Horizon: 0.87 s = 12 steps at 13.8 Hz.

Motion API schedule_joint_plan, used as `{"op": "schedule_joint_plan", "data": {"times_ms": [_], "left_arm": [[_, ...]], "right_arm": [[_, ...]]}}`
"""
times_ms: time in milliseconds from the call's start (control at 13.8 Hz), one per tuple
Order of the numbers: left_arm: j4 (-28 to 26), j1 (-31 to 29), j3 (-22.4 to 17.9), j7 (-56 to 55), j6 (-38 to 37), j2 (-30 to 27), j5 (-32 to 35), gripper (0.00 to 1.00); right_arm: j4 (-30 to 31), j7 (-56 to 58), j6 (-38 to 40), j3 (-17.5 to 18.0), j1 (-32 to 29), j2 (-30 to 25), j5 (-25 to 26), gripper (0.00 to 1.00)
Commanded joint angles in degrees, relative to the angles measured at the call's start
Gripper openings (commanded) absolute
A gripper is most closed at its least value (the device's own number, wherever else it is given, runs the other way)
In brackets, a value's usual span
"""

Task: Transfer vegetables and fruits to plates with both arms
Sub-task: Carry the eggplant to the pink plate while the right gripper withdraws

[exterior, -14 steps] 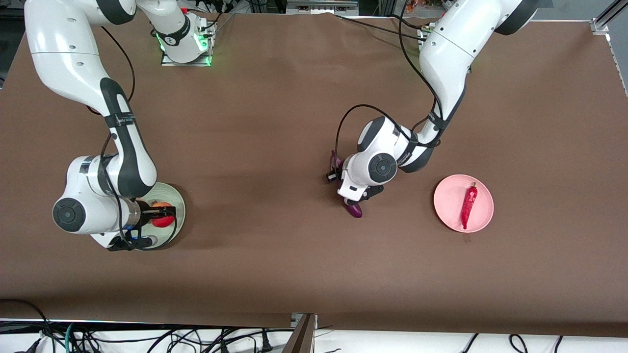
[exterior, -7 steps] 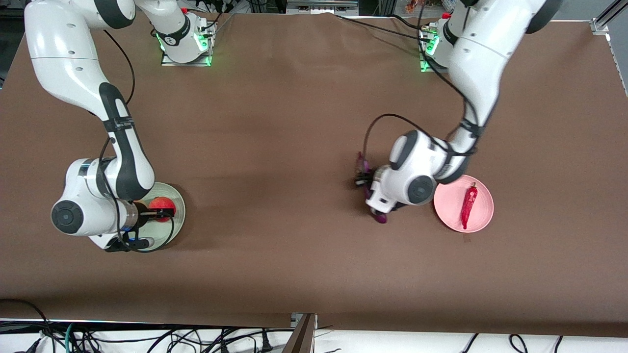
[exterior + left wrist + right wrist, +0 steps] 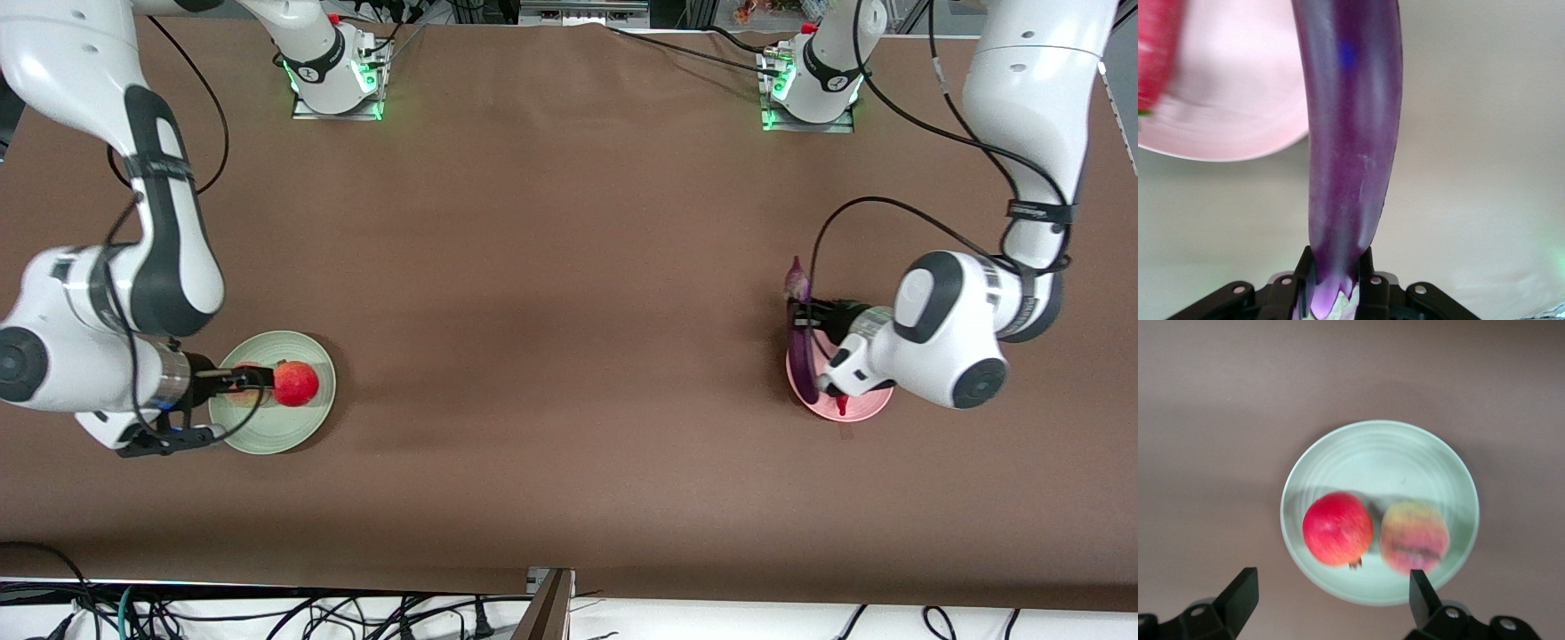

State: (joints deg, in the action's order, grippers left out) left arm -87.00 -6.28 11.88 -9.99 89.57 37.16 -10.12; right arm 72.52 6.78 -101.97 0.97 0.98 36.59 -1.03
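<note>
My left gripper (image 3: 807, 322) is shut on the stem end of the purple eggplant (image 3: 803, 366) and holds it in the air over the rim of the pink plate (image 3: 869, 406). In the left wrist view the eggplant (image 3: 1351, 133) runs out from the gripper (image 3: 1335, 275) past the pink plate (image 3: 1238, 100), where the red chili (image 3: 1155, 53) lies. My right gripper (image 3: 252, 382) is open and empty above the mint green plate (image 3: 276, 431). The pomegranate (image 3: 1337, 529) and the peach (image 3: 1414, 537) rest side by side on that plate (image 3: 1385, 453), apart from the fingers.
The brown table top (image 3: 551, 356) stretches between the two plates. The arm bases (image 3: 338, 80) stand along the table edge farthest from the front camera. Cables (image 3: 267, 613) hang below the nearest edge.
My left arm has carried the eggplant toward its own end of the table, to the pink plate. My right gripper has drawn back from the pomegranate, which stays on the mint plate.
</note>
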Motion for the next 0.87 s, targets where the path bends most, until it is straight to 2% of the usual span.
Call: {"op": "schedule_joint_plan", "data": {"times_ms": [0, 363, 509, 654, 799], "left_arm": [[-1.2, -0.9, 0.5, 3.7, -0.1, 0.0, 1.2, 0.00], [-0.6, -1.7, 0.4, 6.8, 3.1, 2.0, 4.0, 0.00], [-0.6, -2.9, 0.4, 9.6, 4.6, 3.8, 4.0, 0.09], [-0.5, -2.9, 0.4, 9.8, 4.8, 4.2, 4.1, 0.10], [-0.5, -2.8, 0.4, 9.8, 4.8, 4.2, 4.1, 0.16]], "right_arm": [[1.2, 0.6, 5.7, 0.6, -0.3, -6.4, 0.4, 1.00], [1.6, 0.0, 15.2, 0.6, 0.7, -14.2, 0.9, 1.00], [5.8, 0.3, 14.9, 0.9, 1.2, -19.8, 1.2, 1.00], [10.1, 0.2, 14.5, 0.9, 1.1, -23.9, 2.2, 1.00], [10.4, 0.3, 14.7, 0.9, 0.7, -25.9, 4.4, 1.00]]}}
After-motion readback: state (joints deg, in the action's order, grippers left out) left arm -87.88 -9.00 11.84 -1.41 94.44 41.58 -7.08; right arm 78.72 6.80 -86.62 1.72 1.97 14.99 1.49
